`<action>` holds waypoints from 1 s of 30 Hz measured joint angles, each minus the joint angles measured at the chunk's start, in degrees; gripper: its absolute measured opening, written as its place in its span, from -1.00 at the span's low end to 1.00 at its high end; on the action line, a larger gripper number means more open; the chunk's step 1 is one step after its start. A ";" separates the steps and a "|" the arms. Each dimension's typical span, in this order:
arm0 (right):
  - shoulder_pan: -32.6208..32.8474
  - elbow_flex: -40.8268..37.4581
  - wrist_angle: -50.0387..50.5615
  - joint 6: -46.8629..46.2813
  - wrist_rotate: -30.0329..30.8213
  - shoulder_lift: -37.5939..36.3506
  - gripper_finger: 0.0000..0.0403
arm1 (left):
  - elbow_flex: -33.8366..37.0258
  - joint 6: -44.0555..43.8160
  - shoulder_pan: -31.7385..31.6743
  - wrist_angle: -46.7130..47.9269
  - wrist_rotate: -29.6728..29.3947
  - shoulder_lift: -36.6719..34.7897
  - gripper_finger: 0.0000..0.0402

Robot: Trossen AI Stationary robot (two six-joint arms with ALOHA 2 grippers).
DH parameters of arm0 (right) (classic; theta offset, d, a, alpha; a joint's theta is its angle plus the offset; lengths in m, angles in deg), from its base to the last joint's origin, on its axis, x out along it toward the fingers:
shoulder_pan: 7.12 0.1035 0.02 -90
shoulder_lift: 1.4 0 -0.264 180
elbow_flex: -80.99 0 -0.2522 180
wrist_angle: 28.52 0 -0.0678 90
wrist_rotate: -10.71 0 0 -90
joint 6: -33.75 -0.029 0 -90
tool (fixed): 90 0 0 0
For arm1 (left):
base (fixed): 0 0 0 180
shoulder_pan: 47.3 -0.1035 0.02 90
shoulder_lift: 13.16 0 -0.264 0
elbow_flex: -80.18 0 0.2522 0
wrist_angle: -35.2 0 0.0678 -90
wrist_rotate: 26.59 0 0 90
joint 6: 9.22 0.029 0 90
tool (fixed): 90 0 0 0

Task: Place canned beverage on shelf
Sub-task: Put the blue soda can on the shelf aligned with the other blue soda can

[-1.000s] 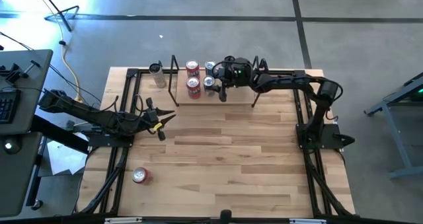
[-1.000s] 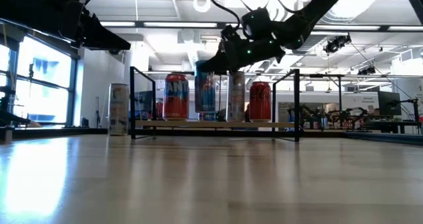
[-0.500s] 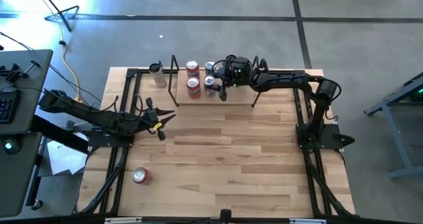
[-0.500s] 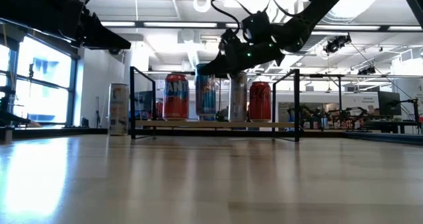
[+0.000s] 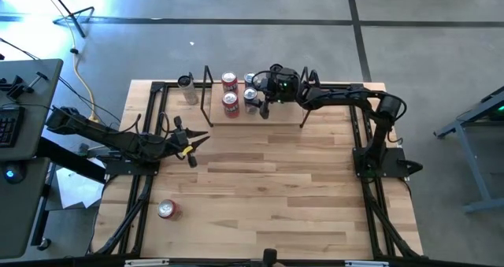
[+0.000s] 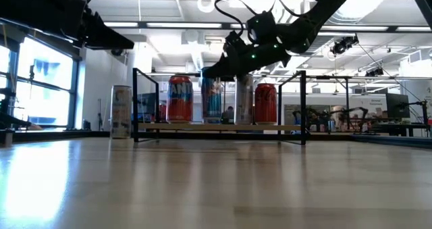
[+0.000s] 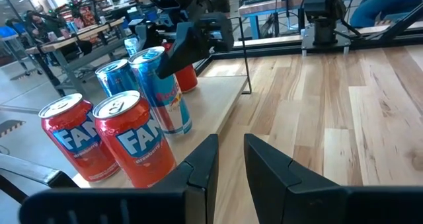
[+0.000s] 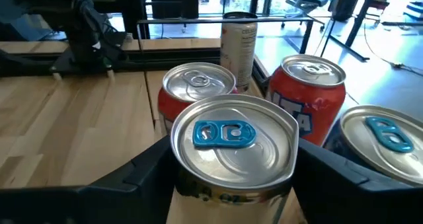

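Note:
The shelf (image 5: 283, 119) stands at the table's far side. It holds three red cans (image 5: 230, 103), a blue can (image 5: 250, 79) and a blue-and-silver can (image 5: 251, 99). My right gripper (image 5: 262, 103) reaches in from the table's right and is opening around that blue-and-silver can (image 8: 232, 145). In the low view the can stands upright with its base at the plank (image 6: 216, 127). My left gripper (image 5: 197, 143) hovers over the table's left half, empty, with a narrow gap between its fingers (image 7: 230, 151). My right gripper is letting go of the blue-and-silver can between its two fingers, one on each side of the wall just under the top rim (image 8: 178, 174). The fingers (image 8: 142, 174) come nearly level from the table's right. The can is upright, beside a red can.
A tall pale can (image 5: 187, 88) stands on the tabletop just left of the shelf. A red can (image 5: 167, 209) stands upright near the table's near left corner. The shelf's black end frames (image 6: 291, 107) rise beside the cans. Bare wood lies between the shelf and the near edge.
My right gripper has gone down a little with the blue-and-silver can, and is letting go of it. The can has stayed upright and has come down from just above the plank to the plank. My left arm has kept still.

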State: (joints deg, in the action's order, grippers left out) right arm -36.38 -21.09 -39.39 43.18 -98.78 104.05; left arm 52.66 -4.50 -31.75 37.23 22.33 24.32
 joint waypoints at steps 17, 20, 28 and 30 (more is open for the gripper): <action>0.07 -0.04 0.27 -3.15 0.15 -0.11 0.29 | 0.00 -0.01 0.00 -0.20 0.02 -0.01 -0.69; 0.20 -0.04 0.43 -3.13 1.02 -0.11 0.29 | 0.00 0.01 0.00 -0.19 0.29 -0.01 -0.69; 0.48 -0.04 -0.02 -3.02 2.47 -1.36 0.30 | 0.00 -0.01 0.00 -0.18 0.55 0.00 -0.69; 0.71 -0.04 0.31 -2.99 2.48 -2.33 0.30 | 0.00 -0.01 0.00 -0.17 0.55 0.02 -0.69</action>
State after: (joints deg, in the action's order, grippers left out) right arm -35.67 -21.14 -39.08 40.18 -96.30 101.71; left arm 52.66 -4.51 -31.75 37.06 22.88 24.33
